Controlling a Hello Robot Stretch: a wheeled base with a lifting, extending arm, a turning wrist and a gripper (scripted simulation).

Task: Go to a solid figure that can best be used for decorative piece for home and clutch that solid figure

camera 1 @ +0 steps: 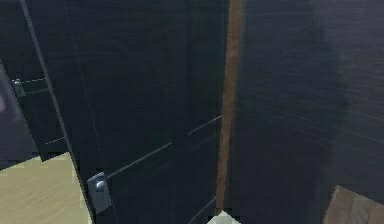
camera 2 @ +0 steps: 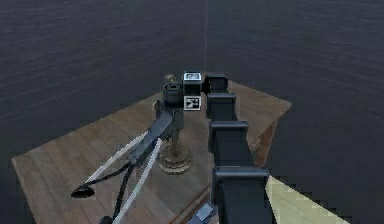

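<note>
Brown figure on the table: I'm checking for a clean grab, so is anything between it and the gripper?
Nothing visible does. The brown figure stands on the wooden table right by the gripper, partly behind its dark body. Whether they touch cannot be told.

- We cannot make out the small brown figure (camera 2: 177, 155) on the wooden table (camera 2: 60, 160); the gripper (camera 2: 100, 198) hides its middle.
- The arm (camera 2: 235, 150) hides the table's edge beside it.

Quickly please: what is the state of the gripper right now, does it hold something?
Gripper: it cannot be told whether it holds anything; a small brown figure on a round base stands on the wooden table near it.
</note>
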